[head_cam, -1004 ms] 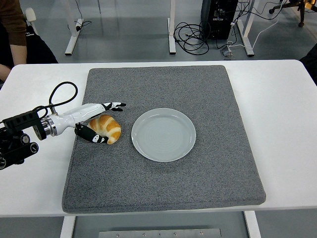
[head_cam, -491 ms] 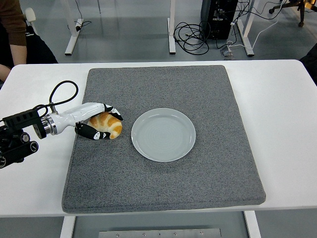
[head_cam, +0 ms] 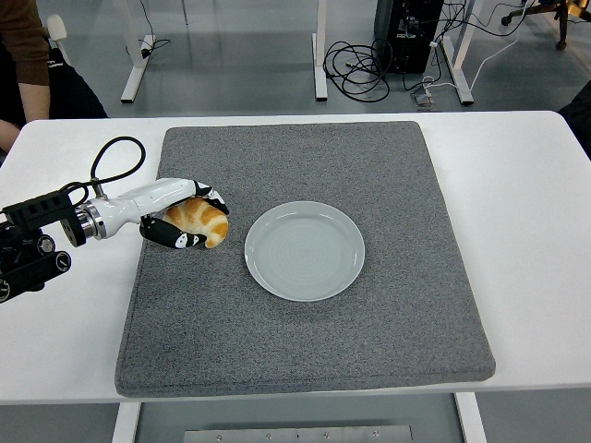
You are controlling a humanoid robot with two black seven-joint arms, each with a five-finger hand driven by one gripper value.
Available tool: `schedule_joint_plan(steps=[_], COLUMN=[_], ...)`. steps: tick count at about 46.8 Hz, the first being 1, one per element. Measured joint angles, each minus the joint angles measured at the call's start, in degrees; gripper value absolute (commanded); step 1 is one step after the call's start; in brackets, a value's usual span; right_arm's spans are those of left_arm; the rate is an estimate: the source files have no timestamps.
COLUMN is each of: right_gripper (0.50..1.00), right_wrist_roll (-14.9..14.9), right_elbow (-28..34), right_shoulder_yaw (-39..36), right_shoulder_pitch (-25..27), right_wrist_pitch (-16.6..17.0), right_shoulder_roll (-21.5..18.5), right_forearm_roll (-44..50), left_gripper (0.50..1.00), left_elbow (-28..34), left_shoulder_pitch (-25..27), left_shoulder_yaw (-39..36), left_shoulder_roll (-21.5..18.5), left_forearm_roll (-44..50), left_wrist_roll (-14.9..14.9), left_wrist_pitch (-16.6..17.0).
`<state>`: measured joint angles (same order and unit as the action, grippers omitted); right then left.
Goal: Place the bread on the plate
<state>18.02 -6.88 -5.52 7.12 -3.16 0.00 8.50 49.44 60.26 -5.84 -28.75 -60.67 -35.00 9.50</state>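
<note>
A golden croissant-shaped bread (head_cam: 199, 221) sits at the left side of the grey mat (head_cam: 305, 341), just left of the plate. My left hand (head_cam: 205, 219) is shut on the bread, fingers curled over its top and thumb under its near side. The bread looks slightly raised off the mat. A round pale grey plate (head_cam: 305, 250) lies in the middle of the mat with nothing on it. The right arm is out of view.
The mat lies on a white table (head_cam: 531, 212). A black cable loop (head_cam: 115, 161) rises from my left forearm. A person sits at the top left corner, with a brown sleeve (head_cam: 23, 41). Table legs and cables show on the floor behind.
My left hand's fingers closed over the bread from spread to curled. Hand and bread have shifted slightly up and away from the near edge.
</note>
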Motion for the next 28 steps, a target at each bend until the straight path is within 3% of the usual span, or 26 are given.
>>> schedule_joint_plan(steps=[28], right_gripper=[1.000], right_wrist_roll=[0.0], right_elbow=[0.0], right_shoulder_yaw=[0.0], right_shoulder_pitch=[0.0], right_wrist_pitch=[0.0], right_shoulder_roll=[0.0], right_forearm_roll=[0.0], left_gripper=[0.500], left_elbow=[0.1], left_shoulder_pitch=[2.2], left_shoulder_yaw=[-0.1], left_shoulder_roll=[-2.5], left_forearm_roll=[-0.1], left_wrist_roll=[0.0], left_wrist_pitch=[-2.4])
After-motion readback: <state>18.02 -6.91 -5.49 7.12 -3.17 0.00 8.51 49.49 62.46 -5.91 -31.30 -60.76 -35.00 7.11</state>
